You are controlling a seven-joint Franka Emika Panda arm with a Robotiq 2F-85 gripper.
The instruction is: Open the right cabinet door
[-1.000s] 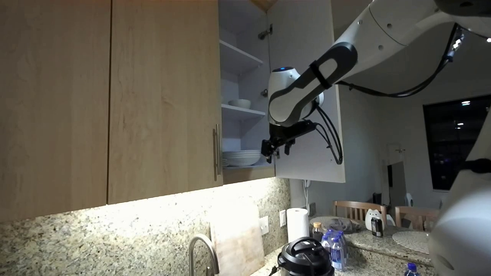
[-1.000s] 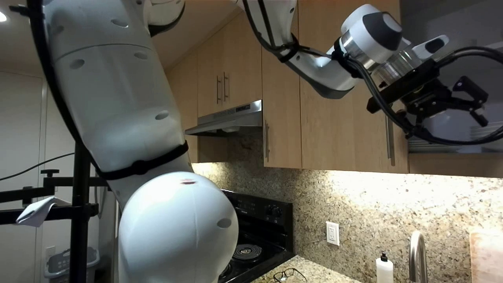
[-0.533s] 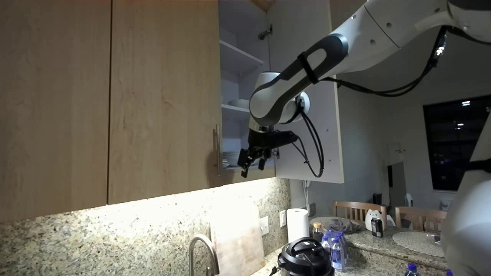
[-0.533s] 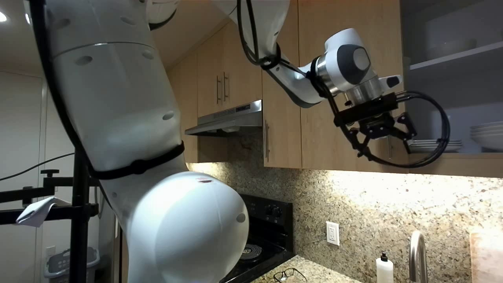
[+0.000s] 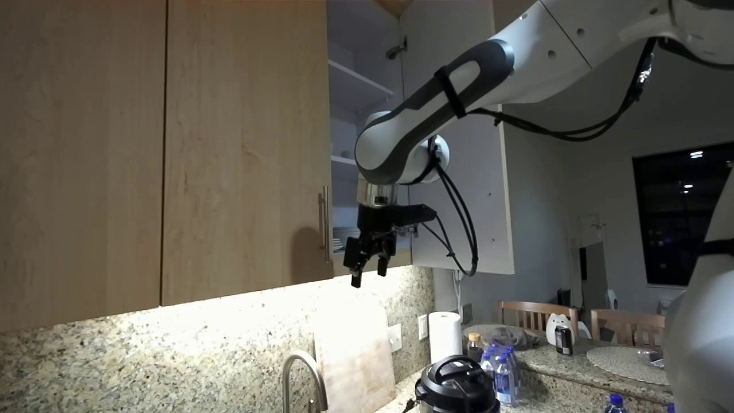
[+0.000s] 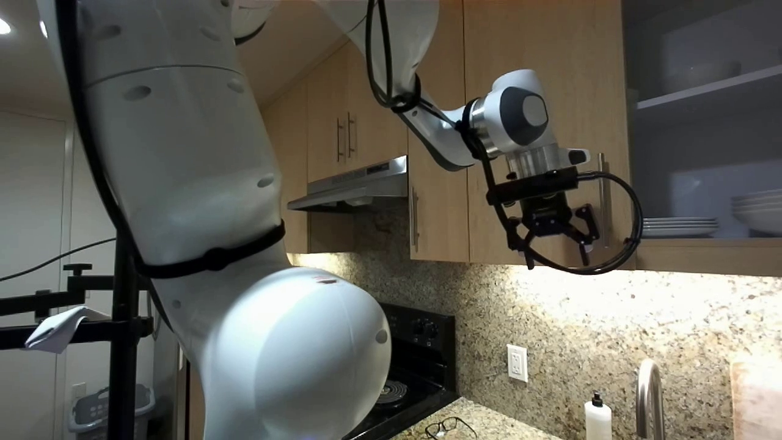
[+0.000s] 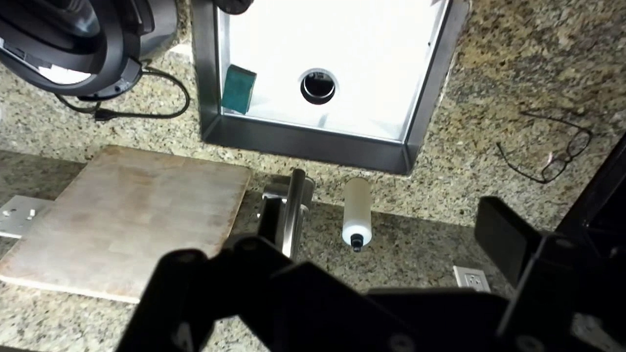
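I operate a white, rounded arm [image 6: 177,153] with dark grey trim [image 5: 500,60], black straps [image 6: 214,260], black cables [image 6: 637,214], silver wrist collar [image 6: 533,162] and black gripper [image 6: 557,260].

In an exterior view, bright light [image 5: 344,299] is washing down the speckled stone backsplash [image 5: 189,341] from six to eight o'clock. A grey wall [image 5: 602,178] is standing at three o'clock, where a black window [image 5: 676,212] is showing bright spots. Two wooden chairs [image 5: 524,308] are standing beyond the counter [image 5: 567,370] toward four. In an exterior view, a ceiling light [image 6: 3,26] is glowing at ten o'clock, a range hood [image 6: 366,180] is hanging just off centre toward eleven, and a black stove [image 6: 424,354] is sitting between five and six.
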